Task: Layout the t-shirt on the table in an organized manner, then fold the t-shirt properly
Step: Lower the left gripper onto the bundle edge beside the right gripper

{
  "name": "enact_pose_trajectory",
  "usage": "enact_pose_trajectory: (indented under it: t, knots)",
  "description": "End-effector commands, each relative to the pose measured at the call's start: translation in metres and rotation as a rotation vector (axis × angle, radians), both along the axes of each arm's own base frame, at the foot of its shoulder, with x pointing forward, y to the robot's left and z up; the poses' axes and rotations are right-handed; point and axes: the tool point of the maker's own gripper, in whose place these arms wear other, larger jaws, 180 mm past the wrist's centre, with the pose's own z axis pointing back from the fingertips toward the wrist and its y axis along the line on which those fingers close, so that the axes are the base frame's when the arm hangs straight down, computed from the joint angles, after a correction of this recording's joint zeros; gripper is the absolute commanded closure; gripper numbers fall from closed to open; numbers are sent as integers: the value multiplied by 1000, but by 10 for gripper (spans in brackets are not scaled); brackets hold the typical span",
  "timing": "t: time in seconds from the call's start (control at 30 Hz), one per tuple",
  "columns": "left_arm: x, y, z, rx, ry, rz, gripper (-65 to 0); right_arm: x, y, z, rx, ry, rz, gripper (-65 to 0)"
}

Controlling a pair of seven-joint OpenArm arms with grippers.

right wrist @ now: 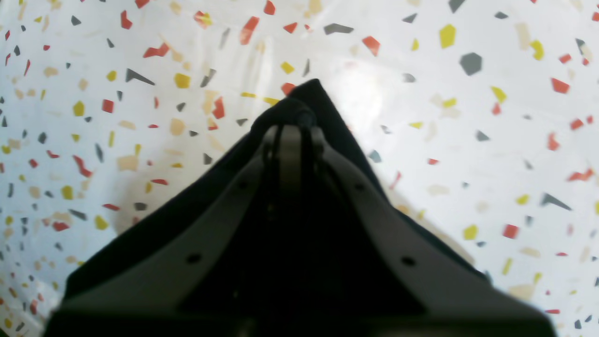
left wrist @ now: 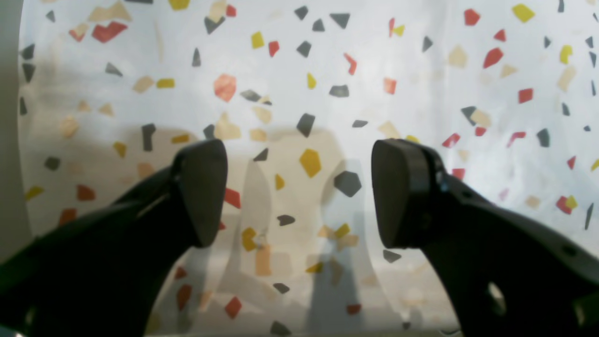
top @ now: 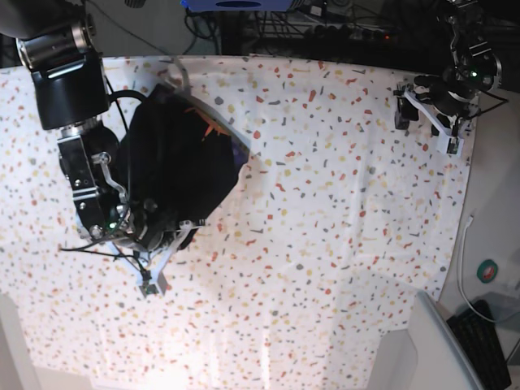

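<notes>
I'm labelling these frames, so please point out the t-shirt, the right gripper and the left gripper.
t-shirt (top: 175, 162): base view, middle of the bunched black fabric.
right gripper (right wrist: 292, 133): right wrist view, closed fingertips pinching the fabric.
left gripper (left wrist: 299, 192): left wrist view, gap between open fingertips.

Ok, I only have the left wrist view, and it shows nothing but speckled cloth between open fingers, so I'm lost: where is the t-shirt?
Observer: The t-shirt is bunched in a dark heap at the left side of the table in the base view, far from the left gripper.
Operator: Is the right arm on it?
Observer: Yes. The right gripper is shut on a fold of the black fabric.
Operator: Is it laid out flat yet?
Observer: No. It is crumpled, with the orange collar mark showing near its upper edge.
</notes>
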Motion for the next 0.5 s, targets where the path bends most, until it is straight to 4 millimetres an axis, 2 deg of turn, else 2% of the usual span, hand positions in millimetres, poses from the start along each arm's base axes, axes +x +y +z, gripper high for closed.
enact_pose_trajectory:
  t: [0.0,0.07,0.1,0.17,0.23,0.3,0.33,0.4,0.47]
  knots:
    - [10,1,11,4,-46,-14,-456,14,0,22,16,-72,-4,0]
    - [14,-6,11,-4,-50,-30,-456,12,2,26,19,-78,1,0]
    - [22,-16,11,-17,-60,-51,-456,11,3,25,19,-78,2,0]
    - [45,-42,15,-48,-96,-104,-454,11,2,24,20,-76,1,0]
    - [71,-86,20,-101,-135,-188,-438,10,2,24,19,-73,-1,0]
    - [96,-132,28,-148,-173,-284,-362,9,1,23,18,-71,-4,0]
    - [106,-156,31,-175,-184,-332,-304,10,0,23,17,-70,-13,0]
    - [123,-202,32,-228,-188,-416,-166,10,-4,22,13,-68,-35,0]
    - [134,-239,25,-272,-156,-480,-16,6,-4,20,13,-64,-37,0]
